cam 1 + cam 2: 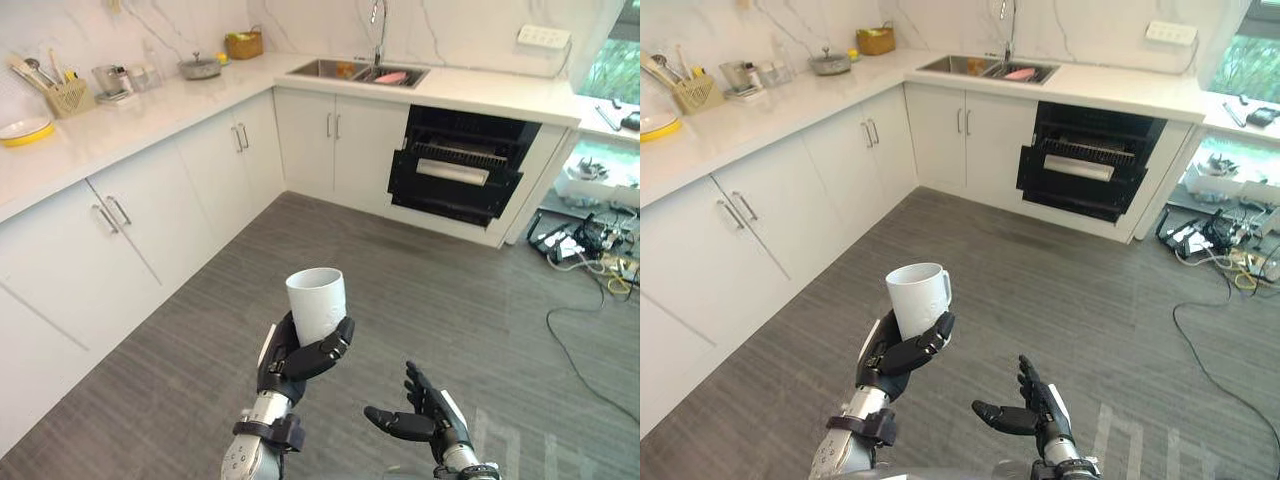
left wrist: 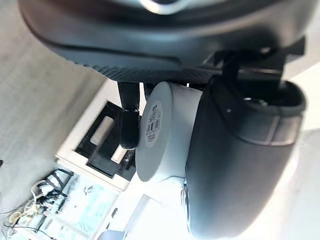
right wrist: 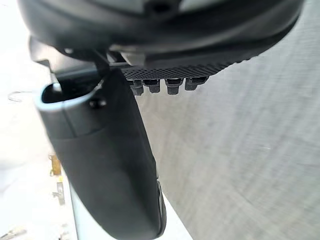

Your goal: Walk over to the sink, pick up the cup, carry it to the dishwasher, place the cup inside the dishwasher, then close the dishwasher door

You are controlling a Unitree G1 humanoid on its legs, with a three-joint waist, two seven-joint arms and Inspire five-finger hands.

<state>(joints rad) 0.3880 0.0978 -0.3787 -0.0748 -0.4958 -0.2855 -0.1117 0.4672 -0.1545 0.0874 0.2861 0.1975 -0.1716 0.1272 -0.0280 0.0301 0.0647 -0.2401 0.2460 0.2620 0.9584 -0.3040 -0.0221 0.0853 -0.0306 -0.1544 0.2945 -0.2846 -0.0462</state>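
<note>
On the white counter [image 1: 150, 115] at the far left a yellow-rimmed plate [image 1: 25, 130] is seen, and just beside it a holder of utensils [image 1: 68, 97]. Farther along the same counter a lidded pot [image 1: 199, 68] is set, with a woven basket [image 1: 244, 45] near it in the corner against the wall. White cabinets [image 1: 215, 165] are ranged below the counter.

Over the grey floor [image 1: 400, 290], well apart from the counter, the cup [image 1: 318, 303] is held upright by the left hand [image 1: 295, 360]. The cup is white, with its mouth up and its lower part clasped; the thumb is curled across its front. In the left wrist view the cup's base [image 2: 157, 132] is seen pressed between the fingers and the thumb.

Beyond the cup, the sink [image 1: 355, 72] is set into the far counter under a tap [image 1: 379, 30], and something pink [image 1: 391, 77] is lying in it.

The right hand [image 1: 425, 415] is held low beside the left, apart from the cup, with its fingers loosely spread and nothing held in it.

To the right of the sink, below the counter, the dishwasher [image 1: 460, 165] is seen with its dark inside exposed above a black panel with a pale bar; whether that panel is the door or a drawer cannot be told. At the far right a tangle of cables [image 1: 585, 245] is spread on the floor.
</note>
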